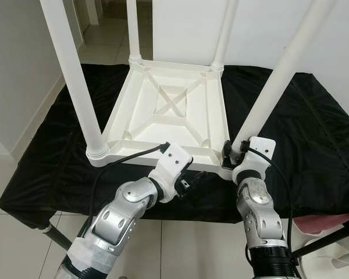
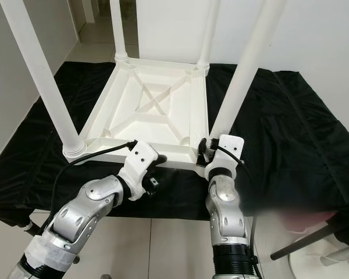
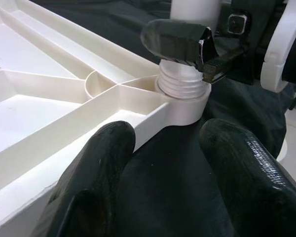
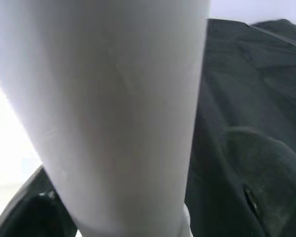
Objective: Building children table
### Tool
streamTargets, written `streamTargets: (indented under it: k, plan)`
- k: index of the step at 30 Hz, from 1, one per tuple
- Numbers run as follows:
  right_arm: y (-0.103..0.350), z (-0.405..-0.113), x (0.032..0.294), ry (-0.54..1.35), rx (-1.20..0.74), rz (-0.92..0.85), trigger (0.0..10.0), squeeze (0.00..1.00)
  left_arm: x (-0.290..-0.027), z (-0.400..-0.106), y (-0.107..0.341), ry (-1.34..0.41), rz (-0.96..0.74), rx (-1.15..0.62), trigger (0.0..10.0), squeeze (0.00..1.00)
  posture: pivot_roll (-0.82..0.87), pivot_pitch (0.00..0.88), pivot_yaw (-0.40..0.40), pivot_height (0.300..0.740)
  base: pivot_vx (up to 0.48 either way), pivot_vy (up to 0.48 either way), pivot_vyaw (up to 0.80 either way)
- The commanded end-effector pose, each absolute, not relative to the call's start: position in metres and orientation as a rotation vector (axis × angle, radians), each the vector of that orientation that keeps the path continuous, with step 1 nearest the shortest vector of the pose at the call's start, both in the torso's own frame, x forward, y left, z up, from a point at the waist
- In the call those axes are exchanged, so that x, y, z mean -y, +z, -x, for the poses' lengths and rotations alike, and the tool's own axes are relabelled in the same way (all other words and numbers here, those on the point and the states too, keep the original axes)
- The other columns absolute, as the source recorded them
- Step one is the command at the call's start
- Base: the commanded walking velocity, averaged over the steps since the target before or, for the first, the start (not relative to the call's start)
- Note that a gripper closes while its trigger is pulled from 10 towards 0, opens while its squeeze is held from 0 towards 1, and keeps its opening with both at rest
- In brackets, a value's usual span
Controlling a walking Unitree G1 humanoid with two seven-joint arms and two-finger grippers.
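white plastic table top (image 1: 174, 113) lies upside down on a black cloth (image 1: 302, 133) spread over a work surface, ribbed underside facing up. four white legs stand up out of its corner sockets: near-left leg (image 1: 75, 81), near-right leg (image 1: 282, 75), and two far legs (image 1: 134, 29) at the back corners.

key relation: the near-right leg rises from the near-right corner socket (image 3: 185, 101), long axis running up and leaning a little to the right as seen from the head camera. the right gripper (image 1: 230, 152) is at the very foot of that leg, just above the socket. in the left wrist view one black finger (image 3: 177, 39) presses against the leg's threaded neck, and threads still show above the socket collar, so my judgement is the leg is not fully screwed home. right gripper reads as open around the leg base. right arm is clearly the nearer one for the turning.

left gripper (image 3: 167, 182) sits at the near edge of the table top, just left of that same corner, fingers spread apart with the cloth between them; one fingertip (image 3: 111, 158) touches the rim. nothing grasped. looks placed to steady the top, judgement only.

surface: soft, dark cloth, draping over the edges. room: pale tiled floor (image 1: 163, 244), white walls, an open doorway beyond the far legs.
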State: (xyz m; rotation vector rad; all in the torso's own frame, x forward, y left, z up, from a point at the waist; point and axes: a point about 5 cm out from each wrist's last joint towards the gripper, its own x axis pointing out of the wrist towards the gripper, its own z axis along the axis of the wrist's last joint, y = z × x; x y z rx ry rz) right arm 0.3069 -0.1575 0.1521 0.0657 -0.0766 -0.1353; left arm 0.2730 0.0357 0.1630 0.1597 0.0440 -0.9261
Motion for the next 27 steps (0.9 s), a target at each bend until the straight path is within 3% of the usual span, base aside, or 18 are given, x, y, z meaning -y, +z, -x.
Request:
streamTargets:
  k: [1, 7, 8, 13, 27]
  plan:
    - [0.153, -0.305, 0.160, -0.103, 0.091, -0.078, 10.0, 1.00, -0.034, -0.271, 0.160, -0.950, -0.161, -0.054, 10.0, 0.00, -0.03, 0.045, -0.032, 0.740, 0.000, 0.000, 0.00]
    - [0.158, -0.306, 0.165, 0.017, 0.121, -0.040, 10.0, 1.00, -0.033, -0.271, 0.160, -0.952, -0.163, -0.052, 10.0, 0.00, -0.03, 0.038, -0.034, 0.740, 0.000, 0.000, 0.00]
    - [0.157, -0.307, 0.167, 0.092, 0.112, -0.039, 10.0, 0.00, -0.033, -0.271, 0.160, -0.951, -0.163, -0.052, 10.0, 0.00, -0.03, 0.038, -0.034, 0.740, 0.000, 0.000, 0.00]
    - [0.157, -0.310, 0.174, 0.235, 0.119, -0.050, 10.0, 0.00, -0.033, -0.270, 0.160, -0.951, -0.164, -0.053, 10.0, 0.00, -0.03, 0.038, -0.034, 0.740, 0.000, 0.000, 0.00]
    - [0.148, -0.324, 0.203, 0.573, 0.037, 0.161, 10.0, 0.00, -0.036, -0.272, 0.161, -0.939, -0.165, -0.050, 10.0, 0.00, -0.02, 0.027, -0.027, 0.740, 0.000, 0.000, 0.00]
